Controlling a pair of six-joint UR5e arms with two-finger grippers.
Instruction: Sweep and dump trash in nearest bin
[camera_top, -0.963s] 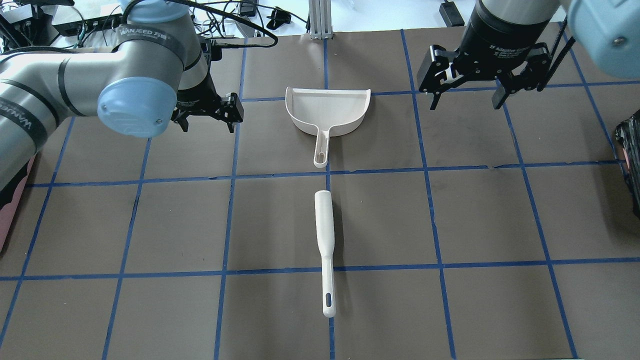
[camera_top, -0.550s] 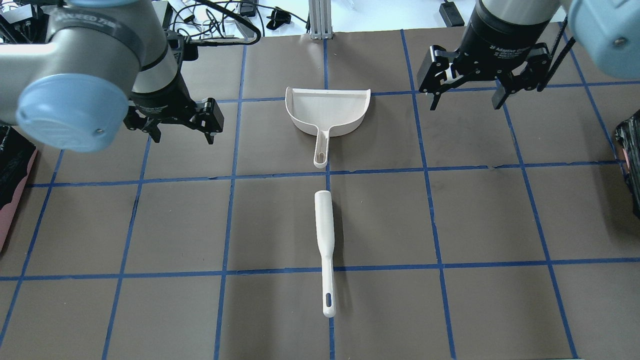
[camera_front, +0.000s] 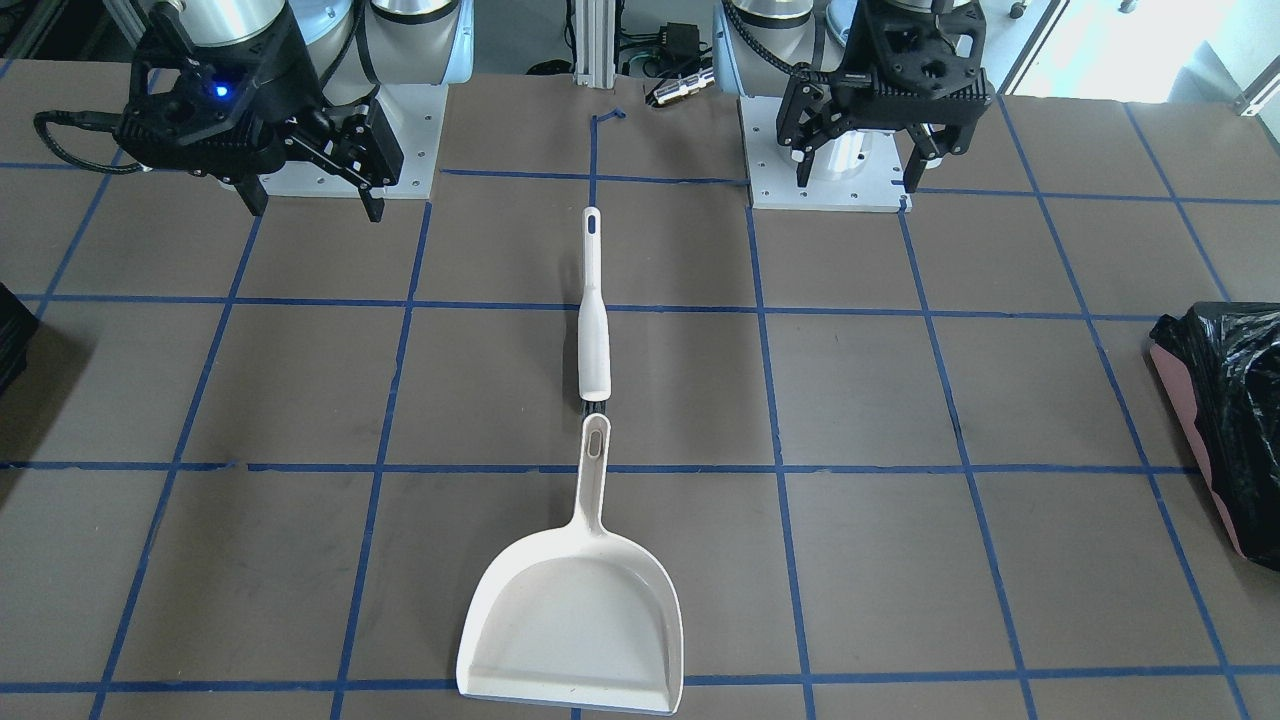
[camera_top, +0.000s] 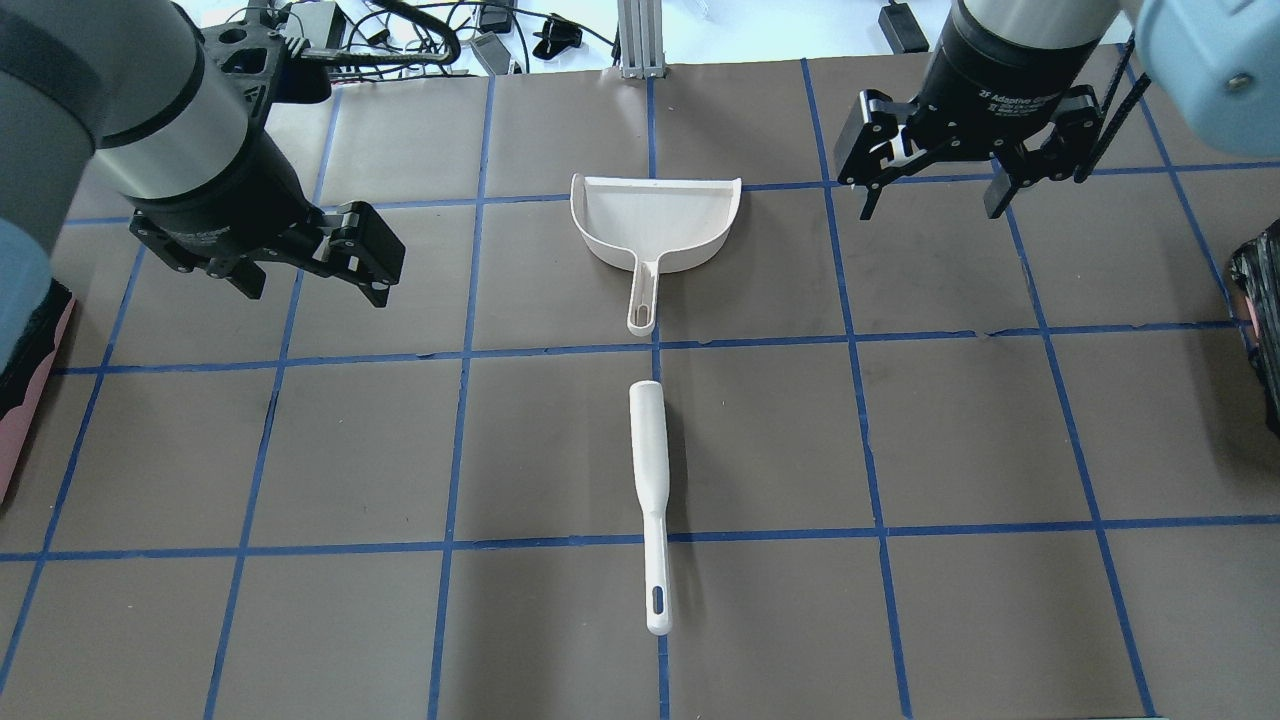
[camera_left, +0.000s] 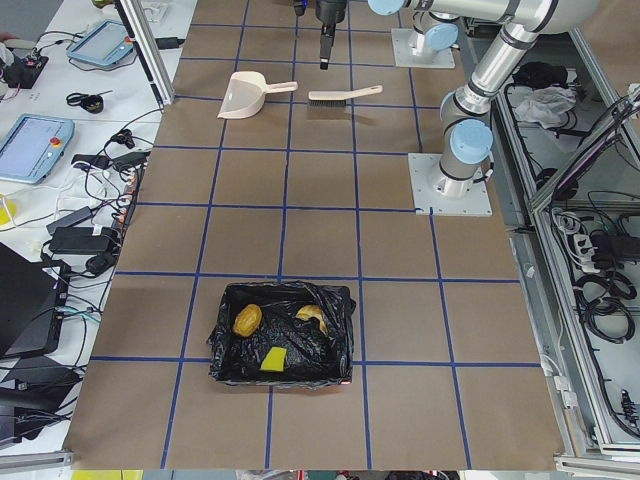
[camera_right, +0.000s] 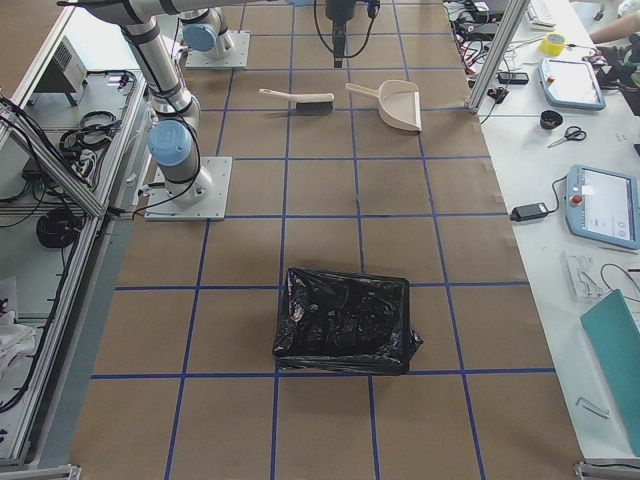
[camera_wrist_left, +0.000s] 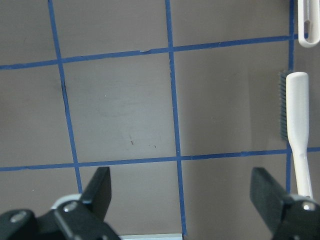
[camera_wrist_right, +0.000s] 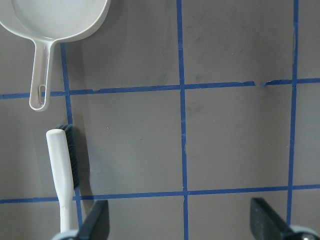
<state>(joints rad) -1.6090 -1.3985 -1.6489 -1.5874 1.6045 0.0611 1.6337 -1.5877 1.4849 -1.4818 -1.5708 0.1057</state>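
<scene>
The trash lies inside the black-lined bin (camera_left: 335, 345) in the exterior left view: an orange-brown lump (camera_left: 247, 320), a yellow-green wedge (camera_left: 271, 359) and a pale curved piece (camera_left: 311, 316). That bin's pink side shows at the edge of the front view (camera_front: 1185, 420). My left gripper (camera_top: 315, 290) is open and empty above bare table, left of the dustpan. It also shows in the left wrist view (camera_wrist_left: 182, 190). My right gripper (camera_top: 930, 212) is open and empty, right of the dustpan, and shows in the right wrist view (camera_wrist_right: 182, 220).
A cream dustpan (camera_top: 655, 225) lies mid-table, handle toward a white hand brush (camera_top: 650, 470) in line with it. A second black-lined bin (camera_right: 345, 320) stands on my right side, with no trash visible in it. Blue tape lines grid the brown table.
My left arm has swung leftward and nearer, carrying its open gripper away from the dustpan. The right arm, dustpan and brush have not moved.
</scene>
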